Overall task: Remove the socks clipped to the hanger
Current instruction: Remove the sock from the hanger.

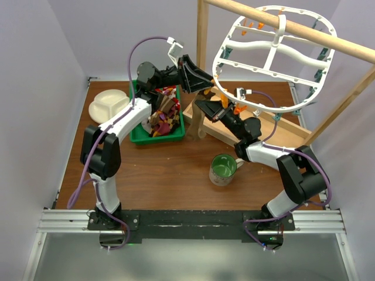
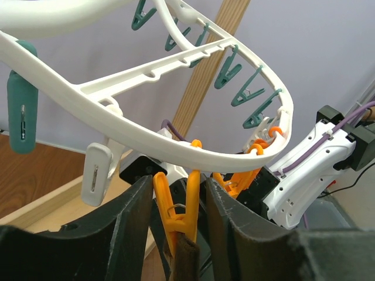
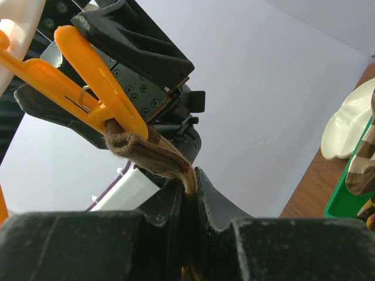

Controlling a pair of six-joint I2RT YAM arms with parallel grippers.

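Note:
The white hanger (image 1: pixel 272 55) hangs from a wooden pole, its rim (image 2: pixel 193 155) lined with teal and orange clips. One orange clip (image 2: pixel 179 211) on the near rim still bites the top of a brown sock (image 2: pixel 186 260). My left gripper (image 2: pixel 179 184) stands open with a finger on each side of that clip's handles, the left finger against it. In the top view the left gripper (image 1: pixel 205 82) is at the hanger's left rim. Just below it, my right gripper (image 1: pixel 202 106) is shut on the brown sock (image 3: pixel 152 149), which runs from the clip (image 3: pixel 94 76) down into its jaws (image 3: pixel 188 175).
A green bin (image 1: pixel 136 136) of loose socks sits at the back left, with a white divided plate (image 1: pixel 108 104) beside it. A green mug (image 1: pixel 223 168) stands mid-table. The wooden post (image 1: pixel 202 29) and base frame (image 1: pixel 281 132) carry the pole.

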